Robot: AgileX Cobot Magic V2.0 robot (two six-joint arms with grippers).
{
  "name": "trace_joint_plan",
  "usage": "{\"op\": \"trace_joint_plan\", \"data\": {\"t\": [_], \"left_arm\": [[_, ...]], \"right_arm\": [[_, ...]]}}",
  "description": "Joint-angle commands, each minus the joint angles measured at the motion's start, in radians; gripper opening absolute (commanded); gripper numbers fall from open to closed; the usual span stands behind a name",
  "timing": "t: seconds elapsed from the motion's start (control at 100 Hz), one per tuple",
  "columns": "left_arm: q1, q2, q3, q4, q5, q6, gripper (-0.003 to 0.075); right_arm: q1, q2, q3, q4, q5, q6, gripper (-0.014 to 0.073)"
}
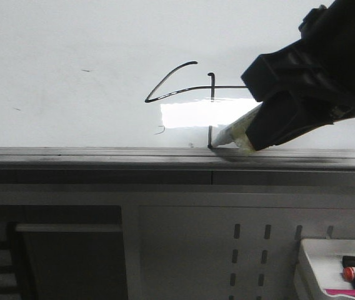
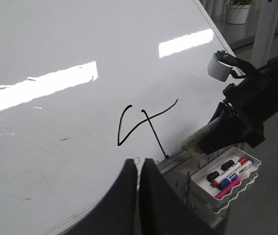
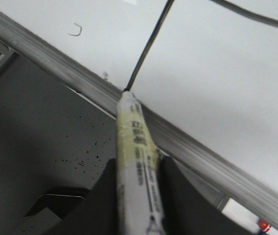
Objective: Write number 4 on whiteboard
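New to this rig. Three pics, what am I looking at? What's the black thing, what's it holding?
It is a two-armed robot writing on a whiteboard. The front view looks forward from the robot. The other two come from cameras on each wrist.

The black bulk is the right arm; its right claw is shut on a pale marker, tip touching the board close to the grey edge rail, at the lower end of the vertical stroke of the number 4.

The left claw is shut, holds nothing, and hangs over the board.

A white tray of spare markers hangs below the rail.
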Motion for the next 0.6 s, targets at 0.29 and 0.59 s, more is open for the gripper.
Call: {"op": "trace_joint_plan", "data": {"t": [0.29, 0.59], "left_arm": [[-0.001, 0.213, -0.060, 0.004, 0.079, 0.031, 0.0394], [-0.001, 0.493, -0.216, -0.168, 0.322, 0.567, 0.0368]], "right_arm": [[0.149, -0.257, -0.029, -0.016, -0.034, -0.200, -0.0043], [0.287, -0.336, 0.080, -0.078, -0.113, -0.266, -0.0043]]}}
